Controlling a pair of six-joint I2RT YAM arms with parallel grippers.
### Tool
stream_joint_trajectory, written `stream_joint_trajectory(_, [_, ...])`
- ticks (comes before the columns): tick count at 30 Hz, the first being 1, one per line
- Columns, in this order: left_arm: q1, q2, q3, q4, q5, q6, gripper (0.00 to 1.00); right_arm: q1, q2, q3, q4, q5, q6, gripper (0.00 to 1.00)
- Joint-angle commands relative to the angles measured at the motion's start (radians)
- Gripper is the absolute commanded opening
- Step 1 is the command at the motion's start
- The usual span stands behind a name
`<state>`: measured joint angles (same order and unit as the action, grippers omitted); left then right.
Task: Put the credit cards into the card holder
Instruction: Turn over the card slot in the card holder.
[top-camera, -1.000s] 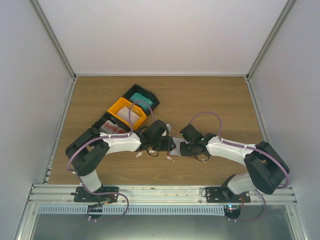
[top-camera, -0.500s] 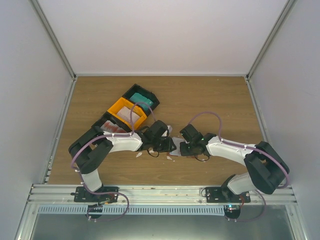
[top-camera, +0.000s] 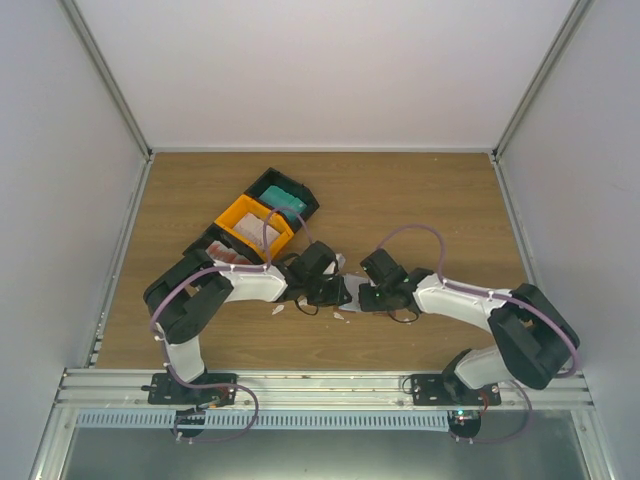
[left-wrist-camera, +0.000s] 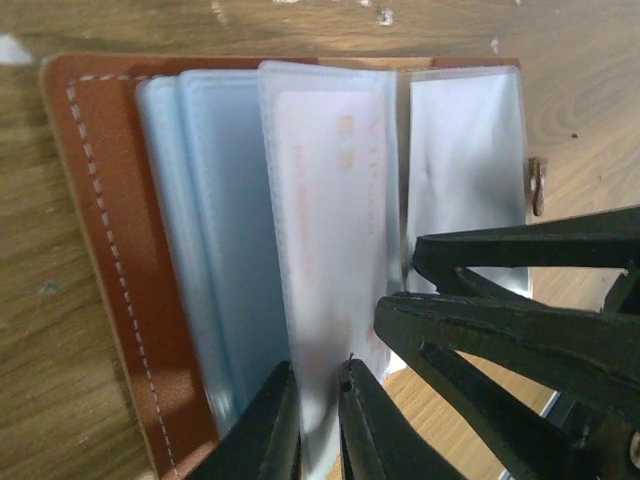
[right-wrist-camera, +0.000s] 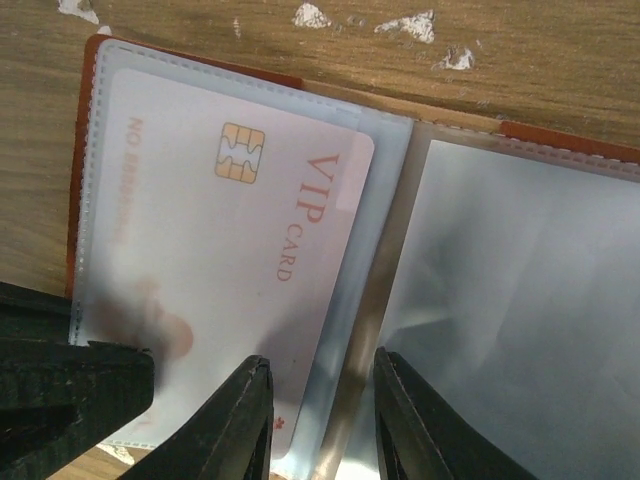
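The brown card holder (left-wrist-camera: 95, 200) lies open on the table, its clear sleeves fanned out. A white credit card (right-wrist-camera: 220, 250) with red "VIP CARD" lettering sits in one sleeve. My left gripper (left-wrist-camera: 318, 400) is pinched on that card and sleeve at their near edge. My right gripper (right-wrist-camera: 318, 400) stands open, its fingers straddling the fold between the card's sleeve and an empty sleeve (right-wrist-camera: 520, 300). In the top view both grippers meet over the holder (top-camera: 350, 297). More cards lie in the tray: teal ones (top-camera: 285, 198) and red-and-white ones (top-camera: 225, 255).
A black-and-orange three-bin tray (top-camera: 255, 225) stands behind my left arm. Small white scraps (top-camera: 278, 309) lie on the wood around the holder. Grey walls close in the table on three sides.
My left gripper's jaws have narrowed onto the card and sleeve. The left arm's elbow has shifted slightly right. The right arm has stayed put.
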<state>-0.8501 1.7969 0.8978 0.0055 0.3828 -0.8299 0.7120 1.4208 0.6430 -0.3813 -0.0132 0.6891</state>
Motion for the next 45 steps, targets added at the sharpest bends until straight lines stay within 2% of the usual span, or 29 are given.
stream_joint_trajectory(1, [0.000, 0.015, 0.019, 0.052, 0.008, -0.002, 0.07, -0.004, -0.021, -0.037, -0.003, -0.011, 0.026, 0.32])
stream_joint_trajectory(4, [0.002, 0.012, 0.027, 0.022, -0.021, 0.010, 0.00, -0.006, -0.076, -0.033, -0.017, 0.011, 0.036, 0.37])
stream_joint_trajectory(12, [0.012, -0.045, 0.030, -0.107, -0.103, 0.062, 0.00, -0.006, -0.213, -0.003, -0.098, 0.131, 0.069, 0.43])
stream_joint_trajectory(24, [0.029, -0.112, 0.041, -0.260, -0.145, 0.119, 0.00, -0.011, -0.287, 0.009, -0.116, 0.161, 0.085, 0.45])
stream_joint_trajectory(25, [0.029, -0.109, 0.044, -0.257, -0.132, 0.120, 0.02, -0.010, -0.288, 0.008, -0.117, 0.162, 0.085, 0.45])
stream_joint_trajectory(28, [0.029, -0.092, 0.035, -0.183, -0.027, 0.116, 0.22, -0.011, -0.292, 0.006, -0.116, 0.162, 0.086, 0.45])
stream_joint_trajectory(30, [0.029, -0.079, 0.024, -0.116, 0.045, 0.109, 0.30, -0.012, -0.295, 0.005, -0.116, 0.164, 0.087, 0.45])
stream_joint_trajectory(34, [0.028, -0.059, 0.024, -0.027, 0.111, 0.097, 0.36, -0.014, -0.308, 0.002, -0.120, 0.166, 0.089, 0.45])
stream_joint_trajectory(40, [0.028, -0.024, 0.060, -0.009, 0.142, 0.109, 0.41, -0.015, -0.325, 0.001, -0.132, 0.180, 0.096, 0.45])
stream_joint_trajectory(45, [0.015, 0.007, 0.095, 0.028, 0.161, 0.115, 0.50, -0.020, -0.363, 0.000, -0.156, 0.231, 0.127, 0.45])
